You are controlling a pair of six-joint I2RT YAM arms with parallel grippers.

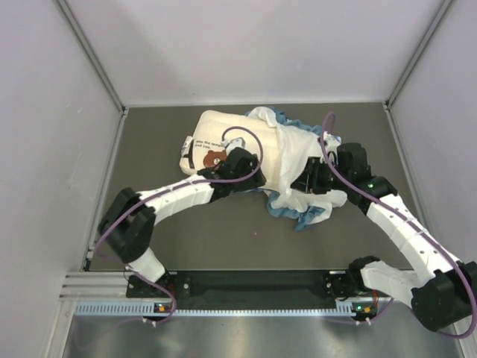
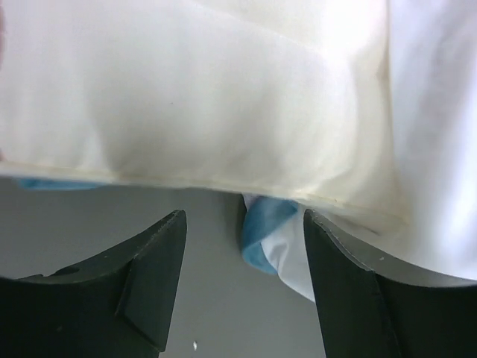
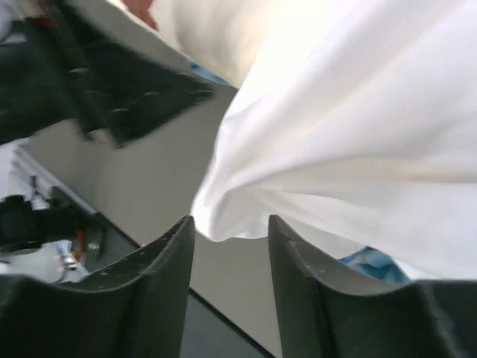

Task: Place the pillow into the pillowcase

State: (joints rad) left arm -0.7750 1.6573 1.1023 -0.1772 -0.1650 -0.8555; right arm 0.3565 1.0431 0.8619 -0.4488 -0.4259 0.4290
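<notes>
The cream pillow (image 1: 223,138) lies at the back middle of the mat, its bear logo end toward the left. Its right end is under the pillowcase (image 1: 298,160), which shows its white inside and blue edges. My left gripper (image 1: 240,170) is at the pillow's near edge. In the left wrist view it (image 2: 242,280) is open and empty just below the pillow (image 2: 186,97), with a blue bit of pillowcase (image 2: 267,231) ahead. My right gripper (image 1: 309,180) is above the pillowcase. In the right wrist view it (image 3: 231,242) is open, with a fold of white pillowcase fabric (image 3: 350,142) at its tips.
The dark mat (image 1: 223,239) is bounded by white walls left, right and behind. A metal rail (image 1: 238,298) runs along the near edge. My left gripper (image 3: 127,97) shows in the right wrist view, close to the right one.
</notes>
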